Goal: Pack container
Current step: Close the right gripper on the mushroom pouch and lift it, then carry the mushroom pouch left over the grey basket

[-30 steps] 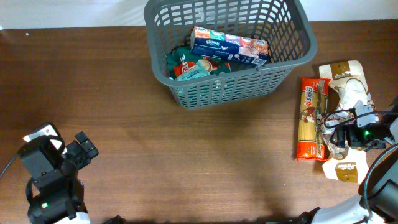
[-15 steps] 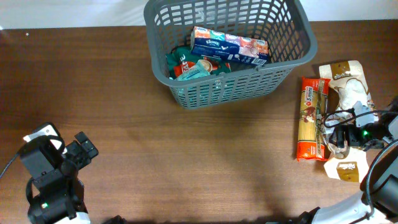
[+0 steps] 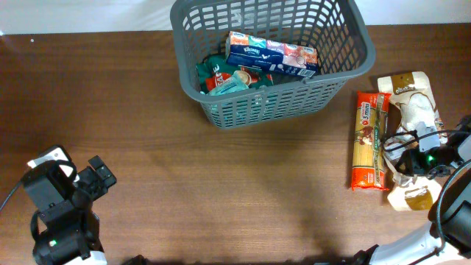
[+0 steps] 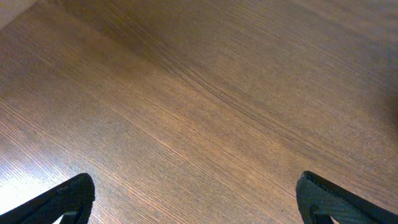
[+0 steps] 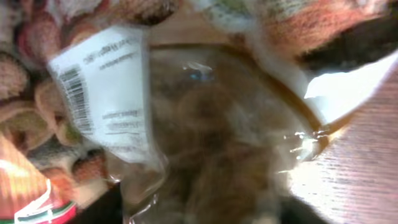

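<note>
Top centre of the table (image 3: 184,169), we see the basket (image 3: 257,109) upright, well apart from both arms. Inside it: a blue-white tissue pack (image 3: 272,53) lies on top, toward the right; green packets (image 3: 221,77) sit lower, on the left.

Right of the basket, a red-orange spaghetti pack (image 3: 368,140) lies flat on the wood, near the basket's corner but not touching it. Just beside it on the right is a brown-and-white pouch (image 3: 413,103), w/ its edge against the spaghetti pack.

The right gripper (image 3: 406,156) sits over the pouch's lower half. Right wrist view is blurry and filled by the pouch's clear, shiny film, w/ a white barcode label (image 5: 106,93) upper left. Dark finger bits show at the bottom edge, but we can't tell if the jaws are clamped on the film or just around it.

The left gripper (image 4: 196,200) is at the lower left, over bare wood, jaws spread wide, nothing btw them. Only its black fingertips (image 4: 71,196) show, at the view's bottom corners.
</note>
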`<state>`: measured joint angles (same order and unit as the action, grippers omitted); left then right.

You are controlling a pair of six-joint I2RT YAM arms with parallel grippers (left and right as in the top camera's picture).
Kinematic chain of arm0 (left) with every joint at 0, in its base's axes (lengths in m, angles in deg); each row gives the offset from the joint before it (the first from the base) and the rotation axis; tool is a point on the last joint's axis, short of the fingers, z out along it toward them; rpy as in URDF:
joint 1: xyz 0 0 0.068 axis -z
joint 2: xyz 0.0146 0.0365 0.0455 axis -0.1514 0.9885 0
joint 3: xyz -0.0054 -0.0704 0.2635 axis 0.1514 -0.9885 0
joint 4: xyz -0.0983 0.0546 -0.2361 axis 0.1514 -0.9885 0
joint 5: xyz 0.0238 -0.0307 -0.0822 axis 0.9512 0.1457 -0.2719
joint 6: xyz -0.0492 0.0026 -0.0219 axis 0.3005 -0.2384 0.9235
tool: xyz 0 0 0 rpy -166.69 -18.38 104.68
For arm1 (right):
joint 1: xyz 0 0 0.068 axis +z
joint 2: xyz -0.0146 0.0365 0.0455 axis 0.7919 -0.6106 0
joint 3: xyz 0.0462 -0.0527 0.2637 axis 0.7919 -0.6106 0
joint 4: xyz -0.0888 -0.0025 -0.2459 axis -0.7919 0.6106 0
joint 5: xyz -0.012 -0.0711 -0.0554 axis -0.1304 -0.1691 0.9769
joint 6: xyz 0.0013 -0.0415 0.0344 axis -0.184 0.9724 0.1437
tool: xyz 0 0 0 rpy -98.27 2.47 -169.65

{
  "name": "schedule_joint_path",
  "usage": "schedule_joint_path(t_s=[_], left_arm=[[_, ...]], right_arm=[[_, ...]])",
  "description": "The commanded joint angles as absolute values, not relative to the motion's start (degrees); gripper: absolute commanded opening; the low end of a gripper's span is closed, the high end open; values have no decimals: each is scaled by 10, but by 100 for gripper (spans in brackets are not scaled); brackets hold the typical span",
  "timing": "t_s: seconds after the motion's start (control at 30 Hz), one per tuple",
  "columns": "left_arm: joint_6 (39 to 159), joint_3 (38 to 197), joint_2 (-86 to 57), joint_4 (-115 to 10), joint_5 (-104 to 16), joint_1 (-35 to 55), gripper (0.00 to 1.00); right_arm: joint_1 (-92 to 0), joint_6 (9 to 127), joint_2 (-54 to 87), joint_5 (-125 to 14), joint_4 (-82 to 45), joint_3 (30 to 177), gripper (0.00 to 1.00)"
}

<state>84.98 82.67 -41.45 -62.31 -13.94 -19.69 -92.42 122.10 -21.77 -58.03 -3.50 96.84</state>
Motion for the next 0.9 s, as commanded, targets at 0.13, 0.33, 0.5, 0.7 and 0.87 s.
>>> schedule_joint_path(t_s=[0.13,0.33,0.5,0.7,0.87], left_arm=[[838,825,-415,-621,-135,-194,99],[838,825,-415,-621,-135,-194,99],[838,825,-415,-621,-135,-194,99],[838,825,-415,-619,-135,-194,99],[838,825,-415,-616,-135,-194,99]], right_arm=[[-925,1220,-242,-576,-40,955,7],[-925,1220,-242,-583,-40,961,4],[-925,1221,-226,-607,-12,1004,4],[-925,1220,-184,-626,41,1082,4],[-925,1220,-155,-710,90,1152,4]])
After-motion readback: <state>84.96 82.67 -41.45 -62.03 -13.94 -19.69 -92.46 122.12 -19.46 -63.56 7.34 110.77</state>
